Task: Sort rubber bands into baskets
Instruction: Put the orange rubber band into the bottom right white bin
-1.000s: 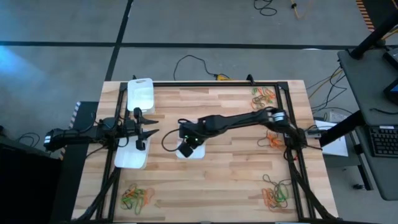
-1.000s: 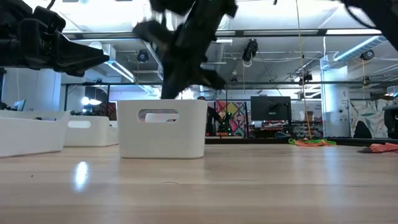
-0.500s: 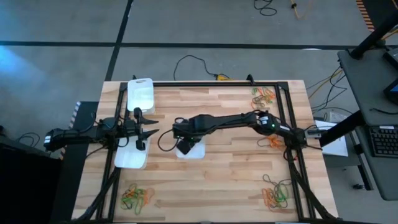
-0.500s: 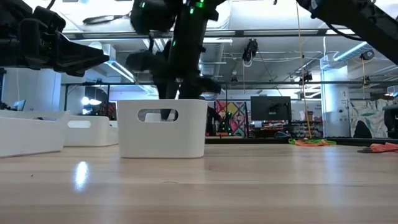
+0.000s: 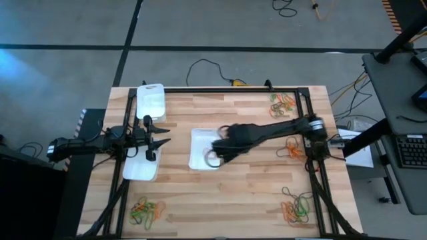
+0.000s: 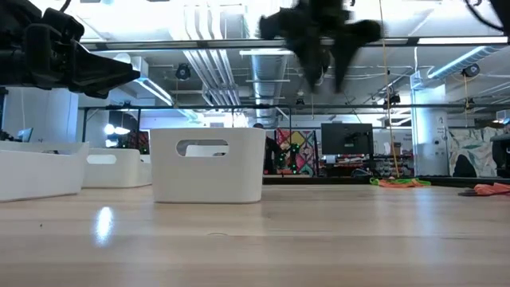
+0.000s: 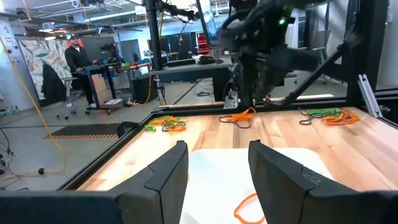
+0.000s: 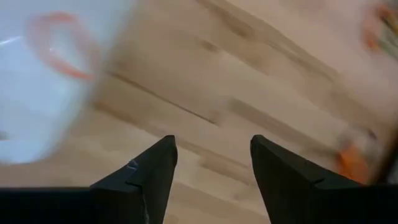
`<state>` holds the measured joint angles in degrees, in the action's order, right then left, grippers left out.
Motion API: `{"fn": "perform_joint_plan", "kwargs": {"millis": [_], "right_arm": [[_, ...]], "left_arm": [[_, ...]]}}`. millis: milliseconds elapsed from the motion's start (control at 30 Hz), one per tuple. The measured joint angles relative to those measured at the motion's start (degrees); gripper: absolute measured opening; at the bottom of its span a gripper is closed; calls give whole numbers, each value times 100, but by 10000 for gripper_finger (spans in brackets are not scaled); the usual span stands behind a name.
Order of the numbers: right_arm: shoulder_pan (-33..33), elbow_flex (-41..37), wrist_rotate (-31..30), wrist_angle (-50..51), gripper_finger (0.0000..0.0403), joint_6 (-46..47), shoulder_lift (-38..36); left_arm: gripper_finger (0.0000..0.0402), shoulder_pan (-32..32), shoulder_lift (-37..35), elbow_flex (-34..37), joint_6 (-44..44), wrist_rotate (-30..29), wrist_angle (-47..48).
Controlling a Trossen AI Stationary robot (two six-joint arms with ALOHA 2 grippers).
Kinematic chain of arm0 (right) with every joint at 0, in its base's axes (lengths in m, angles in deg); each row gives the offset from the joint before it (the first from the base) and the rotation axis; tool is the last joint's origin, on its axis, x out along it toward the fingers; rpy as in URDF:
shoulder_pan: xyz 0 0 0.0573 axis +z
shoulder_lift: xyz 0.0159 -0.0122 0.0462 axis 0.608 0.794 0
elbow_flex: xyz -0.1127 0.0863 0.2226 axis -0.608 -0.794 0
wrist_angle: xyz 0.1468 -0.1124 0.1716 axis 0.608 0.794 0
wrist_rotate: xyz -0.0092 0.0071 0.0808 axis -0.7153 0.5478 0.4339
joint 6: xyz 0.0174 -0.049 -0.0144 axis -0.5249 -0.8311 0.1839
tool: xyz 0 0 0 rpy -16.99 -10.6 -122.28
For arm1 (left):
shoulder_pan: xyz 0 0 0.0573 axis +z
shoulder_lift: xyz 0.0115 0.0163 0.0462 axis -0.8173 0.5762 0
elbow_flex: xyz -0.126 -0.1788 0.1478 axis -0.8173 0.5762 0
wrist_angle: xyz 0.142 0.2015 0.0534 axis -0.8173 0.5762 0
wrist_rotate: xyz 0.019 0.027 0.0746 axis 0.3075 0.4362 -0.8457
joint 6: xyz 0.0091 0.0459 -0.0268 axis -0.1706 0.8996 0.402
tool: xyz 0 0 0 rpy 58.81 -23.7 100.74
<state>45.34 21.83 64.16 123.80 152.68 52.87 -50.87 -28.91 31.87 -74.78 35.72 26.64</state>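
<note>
Three white baskets stand on the wooden table: one at the far left (image 5: 151, 100), one at the left (image 5: 139, 168) and one in the middle (image 5: 200, 143) (image 6: 207, 163). An orange rubber band (image 8: 59, 43) lies in the middle basket. My right gripper (image 5: 217, 155) (image 8: 214, 155) hangs open above the middle basket's right edge, pointing down, with nothing between its fingers. My left gripper (image 5: 157, 141) (image 7: 217, 168) stands open and level above the left basket.
Heaps of orange, green and dark rubber bands lie at the far right corner (image 5: 283, 103), the right edge (image 5: 293, 150), the near right corner (image 5: 297, 208) and the near left corner (image 5: 147, 210). A black frame (image 5: 233, 90) runs around the table. Bare wood lies between the heaps.
My right gripper has risen out of the middle basket and gone toward the table's right edge, tipping so that its fingers point more steeply down. The baskets have stayed where they were.
</note>
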Motion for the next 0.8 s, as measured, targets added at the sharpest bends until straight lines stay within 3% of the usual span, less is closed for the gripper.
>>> {"fn": "perform_joint_plan", "kwargs": {"millis": [167,400,600,800], "right_arm": [[122,-1889,245,-64,195,1336,-1121],[-99,-4192,976,-378,194,2291,-2620],[-270,-5849,1780,-1812,194,2112,-3453],[-267,-6589,2055,-2236,194,1422,-3411]], "left_arm": [[154,0,12,0,2,-1,7],[154,0,14,1,22,0,7],[154,0,14,0,1,1,-13],[154,2,14,0,-433,1,-47]]}}
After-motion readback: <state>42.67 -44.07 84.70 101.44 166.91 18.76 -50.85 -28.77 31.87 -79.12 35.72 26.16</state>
